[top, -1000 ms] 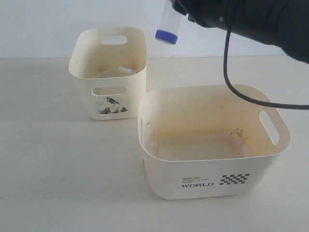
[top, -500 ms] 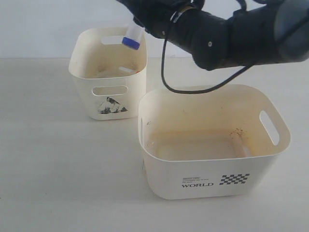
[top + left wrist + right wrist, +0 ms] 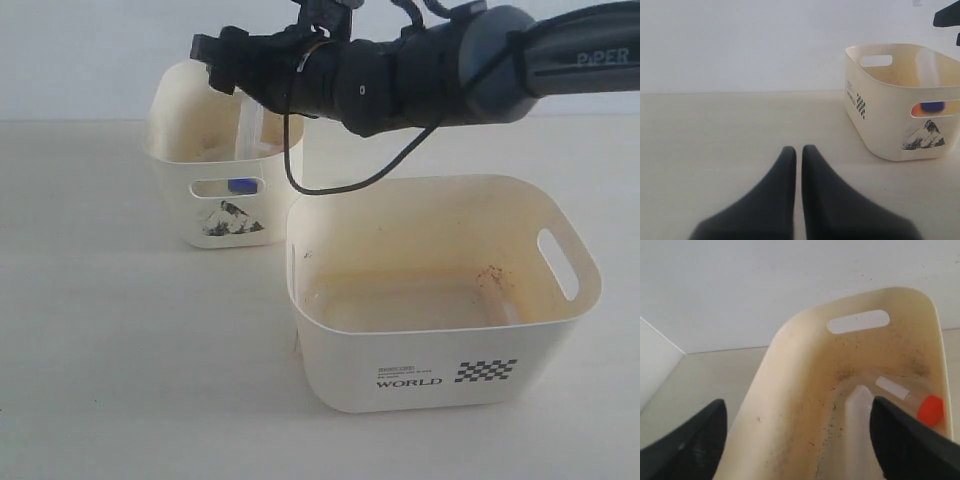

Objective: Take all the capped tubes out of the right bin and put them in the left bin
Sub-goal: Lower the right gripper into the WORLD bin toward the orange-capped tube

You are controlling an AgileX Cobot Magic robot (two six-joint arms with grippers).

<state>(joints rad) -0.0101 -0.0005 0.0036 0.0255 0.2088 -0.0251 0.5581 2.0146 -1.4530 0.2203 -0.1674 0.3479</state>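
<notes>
A clear plastic tube with a blue screw cap stands cap-down inside the narrow cream plastic bin with the dark mountain picture, its cap showing through the front handle slot. The black right gripper is just above it, jaws spread wide and not clamping it. A second clear tube with an orange cap lies on that bin's floor, and the dark right arm with its hanging black cable hides the bin's back rim. Nearer stands the wide cream "WORLD" bin on the pale table, while the black left gripper, fingers nearly together on nothing, is well apart from the narrow bin.
</notes>
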